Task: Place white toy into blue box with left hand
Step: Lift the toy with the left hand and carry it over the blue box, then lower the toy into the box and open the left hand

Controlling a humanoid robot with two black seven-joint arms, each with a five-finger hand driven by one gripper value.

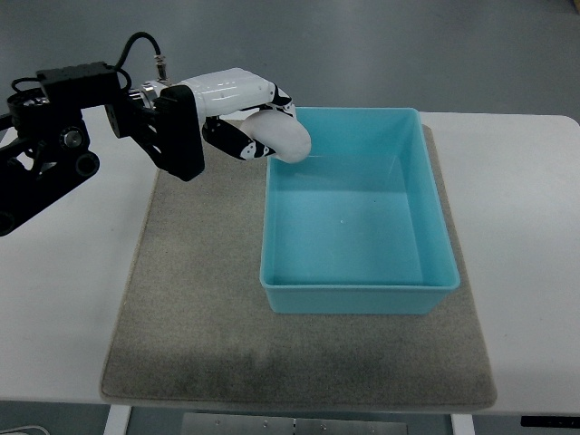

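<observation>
Already the left hand [237, 113] has its fingers [237, 143] curled around the white toy [283, 136], held at the far left corner of the blue box [355, 290] (just over the rim, it seems). Only the release remains. Nothing blocks the box, which sits empty on a grey mat [199, 308] on the white table [526, 227].

Bright, even light; perhaps slightly soft.

White toy [283, 136], turquoise box [357, 292] (grey mat [190, 335], white table [526, 227])
</observation>
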